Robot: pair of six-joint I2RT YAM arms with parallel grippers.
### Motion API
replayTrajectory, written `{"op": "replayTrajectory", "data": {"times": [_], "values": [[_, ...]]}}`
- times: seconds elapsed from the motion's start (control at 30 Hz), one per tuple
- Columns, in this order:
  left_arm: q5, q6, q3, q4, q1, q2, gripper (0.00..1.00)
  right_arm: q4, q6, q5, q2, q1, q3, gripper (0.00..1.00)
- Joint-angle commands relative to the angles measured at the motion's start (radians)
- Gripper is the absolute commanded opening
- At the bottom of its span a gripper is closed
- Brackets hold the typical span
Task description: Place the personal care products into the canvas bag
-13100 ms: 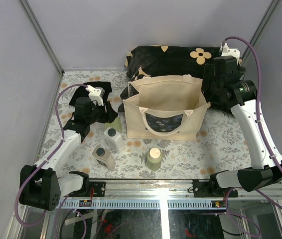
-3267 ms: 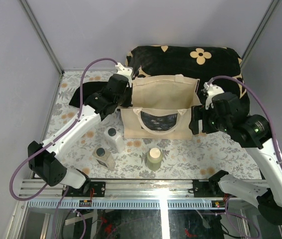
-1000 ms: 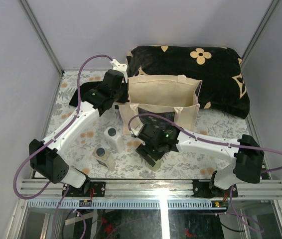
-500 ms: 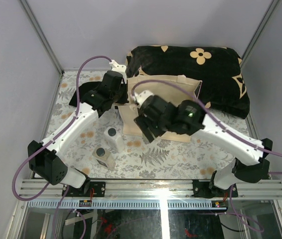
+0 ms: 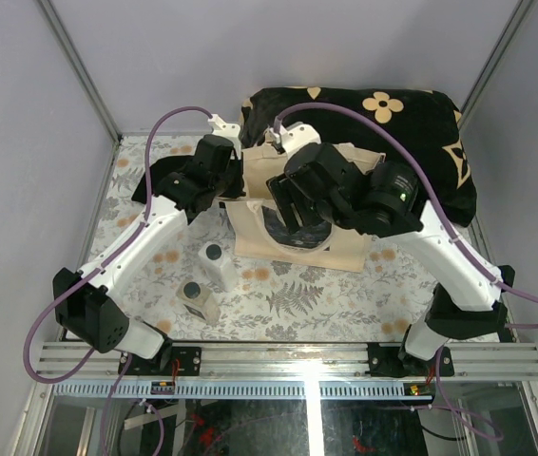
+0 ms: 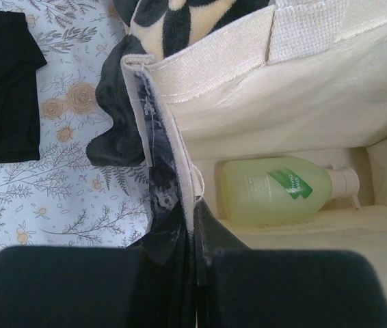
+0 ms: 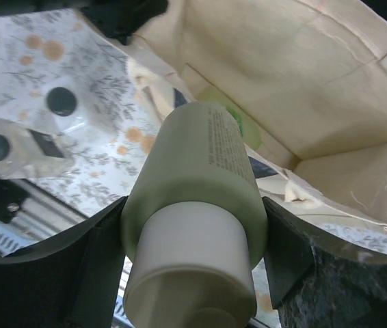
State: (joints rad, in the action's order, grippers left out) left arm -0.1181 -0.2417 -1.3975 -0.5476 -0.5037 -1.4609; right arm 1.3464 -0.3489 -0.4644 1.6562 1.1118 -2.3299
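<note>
as right gripper (image 7: pixel 195 212) rose, bottle (image 7: pixel 204 157) reached bag (image 5: pixel 347 249)

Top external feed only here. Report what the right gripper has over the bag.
Observer: The right gripper holds a pale green bottle, beige cap toward the camera, base aimed into the open canvas bag.
Operator: Now check inside the bag.
Observer: A second pale green bottle lies on its side on the bag's floor.
Operator: Confirm the left gripper.
Observer: The left gripper is shut on the bag's fabric edge.
</note>
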Motion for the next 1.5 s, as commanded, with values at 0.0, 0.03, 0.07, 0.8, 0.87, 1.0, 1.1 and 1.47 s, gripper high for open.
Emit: {"op": "replayTrajectory", "data": {"times": [0.0,0.03,0.07,0.8,0.87,1.0,1.1,1.47], "values": [[-0.003,-0.002,0.011,0.072,0.011,0.024,0.00,-0.294,0.080,-0.150,-0.102,-0.007,0.075,0.00],[-0.001,-0.002,0.012,0.072,0.011,0.023,0.00,-0.341,0.106,-0.178,-0.116,-0.006,0.105,0.00],[0.002,-0.002,0.012,0.073,0.011,0.022,0.00,-0.382,0.130,-0.208,-0.127,-0.006,0.140,0.00],[0.038,0.003,-0.013,0.078,0.011,0.015,0.00,-0.656,0.216,-0.151,-0.160,-0.157,0.320,0.00],[0.051,0.002,-0.015,0.084,0.010,0.017,0.00,-0.680,0.217,-0.115,-0.156,-0.189,0.344,0.00],[0.065,0.002,-0.020,0.086,0.011,0.015,0.00,-0.701,0.204,-0.019,-0.125,-0.263,0.369,0.00],[0.070,0.004,-0.019,0.089,0.011,0.018,0.00,-0.697,0.177,0.082,-0.083,-0.314,0.385,0.00],[0.101,-0.011,0.003,0.121,0.011,0.060,0.00,-0.585,0.094,0.230,0.105,-0.365,0.368,0.00]]}}
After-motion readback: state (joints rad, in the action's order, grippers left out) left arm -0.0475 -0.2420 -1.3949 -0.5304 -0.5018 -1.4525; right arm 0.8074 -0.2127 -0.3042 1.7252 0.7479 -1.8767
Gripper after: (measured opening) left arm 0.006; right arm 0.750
